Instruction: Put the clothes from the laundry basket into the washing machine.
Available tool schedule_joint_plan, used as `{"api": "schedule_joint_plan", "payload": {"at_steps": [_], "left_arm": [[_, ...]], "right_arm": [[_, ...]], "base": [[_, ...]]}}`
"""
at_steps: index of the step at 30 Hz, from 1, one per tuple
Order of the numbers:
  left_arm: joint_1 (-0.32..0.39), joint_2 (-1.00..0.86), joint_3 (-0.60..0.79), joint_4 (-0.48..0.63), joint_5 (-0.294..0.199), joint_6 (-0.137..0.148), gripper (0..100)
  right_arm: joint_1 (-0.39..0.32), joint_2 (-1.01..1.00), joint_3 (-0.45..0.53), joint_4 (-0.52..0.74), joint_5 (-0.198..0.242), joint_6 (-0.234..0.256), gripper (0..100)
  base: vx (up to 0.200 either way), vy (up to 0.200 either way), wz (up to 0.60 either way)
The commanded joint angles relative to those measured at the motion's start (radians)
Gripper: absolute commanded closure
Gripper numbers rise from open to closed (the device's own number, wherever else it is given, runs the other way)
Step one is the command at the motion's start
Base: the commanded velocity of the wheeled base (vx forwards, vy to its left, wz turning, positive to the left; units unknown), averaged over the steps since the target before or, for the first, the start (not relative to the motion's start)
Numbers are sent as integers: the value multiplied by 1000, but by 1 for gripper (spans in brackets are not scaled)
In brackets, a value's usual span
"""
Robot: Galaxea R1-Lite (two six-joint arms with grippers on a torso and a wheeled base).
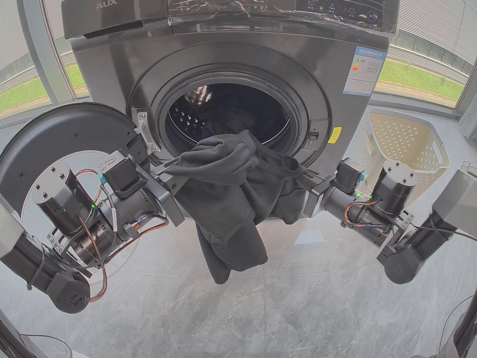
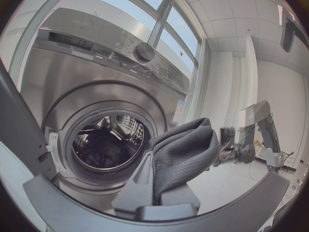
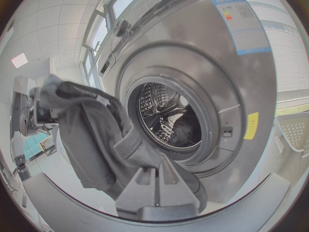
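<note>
A dark grey garment (image 1: 228, 190) hangs in front of the washing machine's open drum (image 1: 228, 110), stretched between both grippers, its lower part dangling towards the floor. My left gripper (image 1: 171, 177) is shut on the garment's left end (image 2: 183, 145), with the fingers (image 2: 141, 181) pinching the cloth. My right gripper (image 1: 309, 190) is shut on its right end (image 3: 135, 149), and its fingers (image 3: 173, 184) are pressed together. Dark clothes (image 2: 99, 149) lie inside the drum (image 3: 167, 113). The beige laundry basket (image 1: 402, 140) stands to the right of the machine; its visible inside looks bare.
The round machine door (image 1: 59, 135) is swung open to the left, behind my left arm. The grey tiled floor (image 1: 308, 294) spreads out in front of the machine. Windows flank the machine on both sides.
</note>
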Motion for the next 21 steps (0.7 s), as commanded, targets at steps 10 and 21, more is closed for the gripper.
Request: {"api": "schedule_joint_plan", "payload": {"at_steps": [10,21], "left_arm": [[104,-25,89,-2,4,-2,100],[151,-22,53,-2,6,-1,100]], "right_arm": [[48,-300,155,21,-122,42,100],[65,-326,158,18,-130,48,100]], "base": [[0,0,0],[0,0,0]]}}
